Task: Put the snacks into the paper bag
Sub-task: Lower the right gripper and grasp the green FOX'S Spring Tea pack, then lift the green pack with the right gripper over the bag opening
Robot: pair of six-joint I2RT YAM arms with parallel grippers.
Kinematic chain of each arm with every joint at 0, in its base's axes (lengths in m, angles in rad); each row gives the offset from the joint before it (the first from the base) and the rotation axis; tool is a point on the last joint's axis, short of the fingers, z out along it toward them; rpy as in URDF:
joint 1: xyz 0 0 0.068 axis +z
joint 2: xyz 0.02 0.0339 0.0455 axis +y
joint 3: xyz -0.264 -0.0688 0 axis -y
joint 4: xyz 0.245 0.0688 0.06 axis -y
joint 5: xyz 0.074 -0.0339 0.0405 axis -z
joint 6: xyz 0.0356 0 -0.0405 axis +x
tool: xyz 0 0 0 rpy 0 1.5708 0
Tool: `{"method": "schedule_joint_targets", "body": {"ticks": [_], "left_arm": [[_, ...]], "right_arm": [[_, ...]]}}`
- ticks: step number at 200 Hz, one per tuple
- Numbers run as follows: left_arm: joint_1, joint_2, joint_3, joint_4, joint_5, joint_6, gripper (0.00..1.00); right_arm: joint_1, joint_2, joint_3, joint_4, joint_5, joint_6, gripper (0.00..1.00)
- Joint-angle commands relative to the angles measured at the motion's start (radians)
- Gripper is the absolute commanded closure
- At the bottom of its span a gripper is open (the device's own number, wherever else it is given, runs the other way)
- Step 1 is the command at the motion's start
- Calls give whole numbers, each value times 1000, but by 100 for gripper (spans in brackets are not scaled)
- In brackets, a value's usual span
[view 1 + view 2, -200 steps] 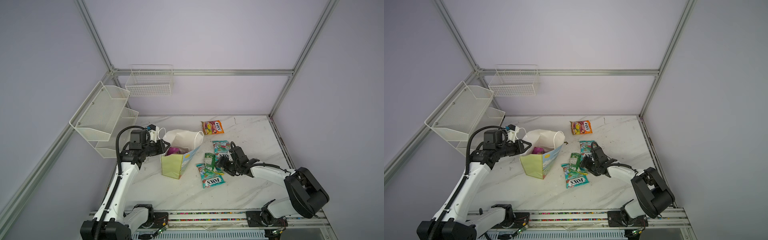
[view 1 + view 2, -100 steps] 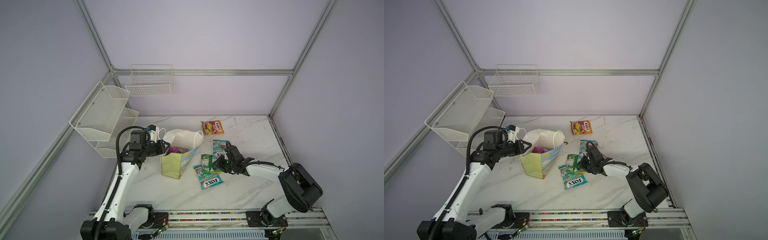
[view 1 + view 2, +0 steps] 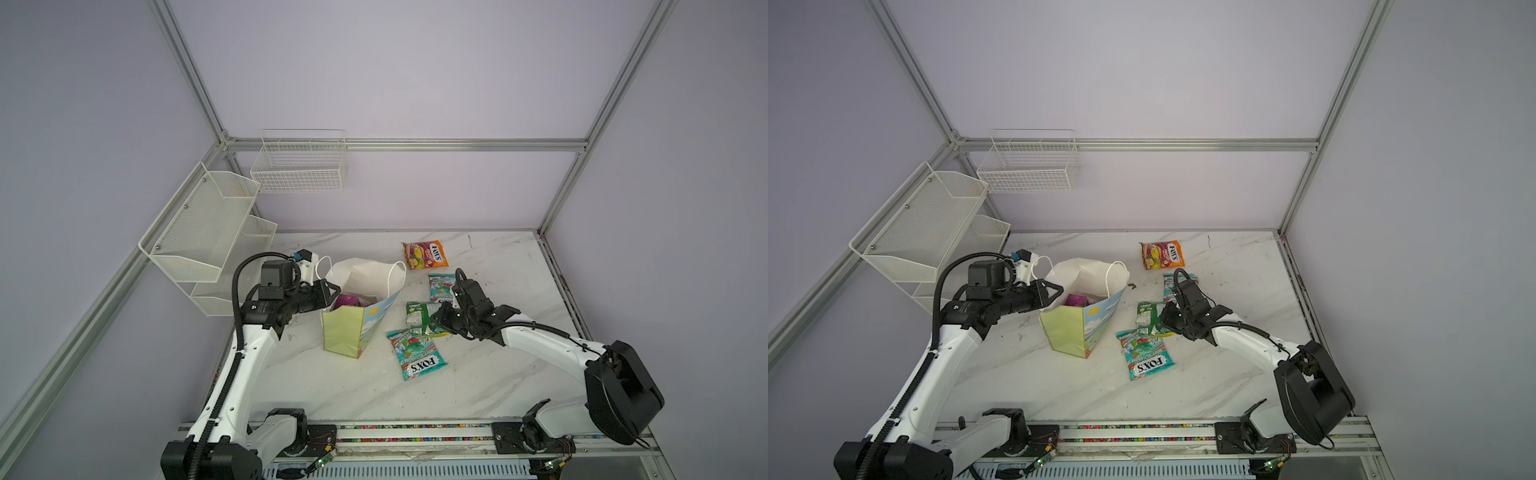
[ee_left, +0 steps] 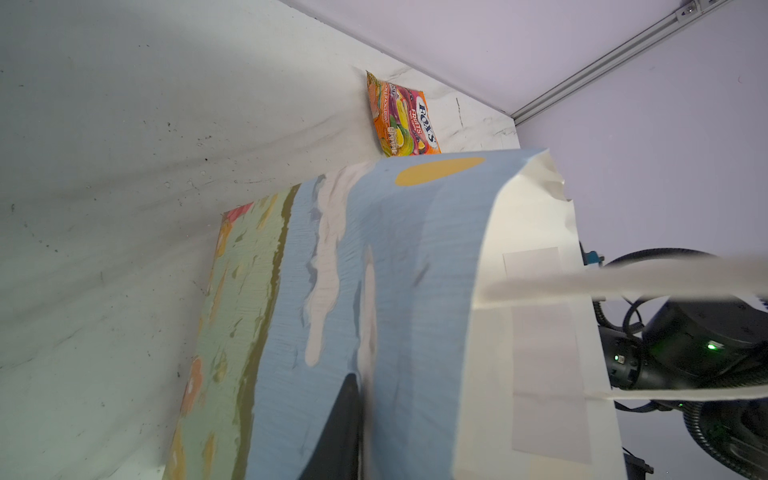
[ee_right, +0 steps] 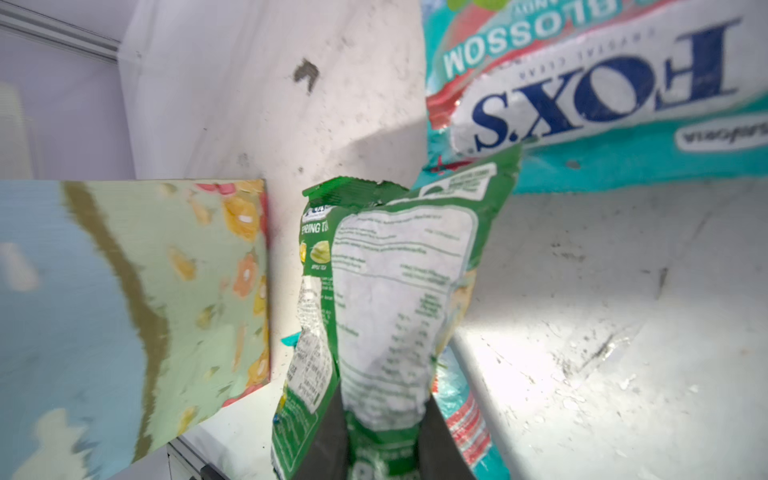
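The paper bag [image 3: 343, 336] [image 3: 1065, 332] stands open left of centre, with a magenta snack [image 3: 347, 300] [image 3: 1077, 300] inside. My left gripper [image 3: 330, 291] [image 3: 1054, 293] [image 4: 361, 386] is shut on the bag's rim; only one black finger shows against its blue outer wall [image 4: 374, 270]. My right gripper [image 3: 438, 318] [image 3: 1165, 320] [image 5: 382, 415] is shut on the end of the green packet [image 3: 419, 313] [image 3: 1147, 316] [image 5: 395, 291], beside the bag [image 5: 124, 291]. One teal packet [image 3: 417, 355] [image 3: 1144, 355] [image 5: 602, 83] lies in front, another [image 3: 440, 286] [image 3: 1171, 284] lies partly under the right arm. The orange packet [image 3: 424, 255] [image 3: 1162, 254] [image 4: 405, 118] lies at the back.
White wire baskets hang on the left wall [image 3: 208, 232] [image 3: 921, 224] and the back wall [image 3: 299, 166] [image 3: 1030, 166]. Aluminium frame posts mark the corners. The arms' mounting rail [image 3: 415, 432] runs along the marble table's front edge.
My right gripper has shut on the green packet and risen a little. The near teal packet shifted slightly. The left arm and the bag have not moved.
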Motion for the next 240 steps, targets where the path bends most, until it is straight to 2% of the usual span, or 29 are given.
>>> {"method": "schedule_joint_targets", "body": {"ticks": [1, 56, 95, 125, 151, 191, 240], "left_arm": [[2, -15, -25, 45, 33, 18, 85], [3, -26, -21, 46, 37, 13, 85], [2, -33, -28, 46, 36, 9, 85], [2, -42, -29, 47, 36, 3, 85], [3, -45, -25, 48, 34, -4, 84], [0, -54, -24, 48, 8, -9, 84], [-19, -37, -12, 48, -41, -2, 78]], "right_arm": [[6, -87, 69, -64, 44, -75, 92], [6, -189, 214, -182, 147, -172, 92], [7, -273, 337, -214, 242, -232, 94], [6, -284, 464, -226, 278, -299, 94], [6, -228, 613, -274, 294, -355, 94], [15, -77, 853, -377, 245, -428, 98], [163, 199, 1183, -599, 308, -494, 98]]}}
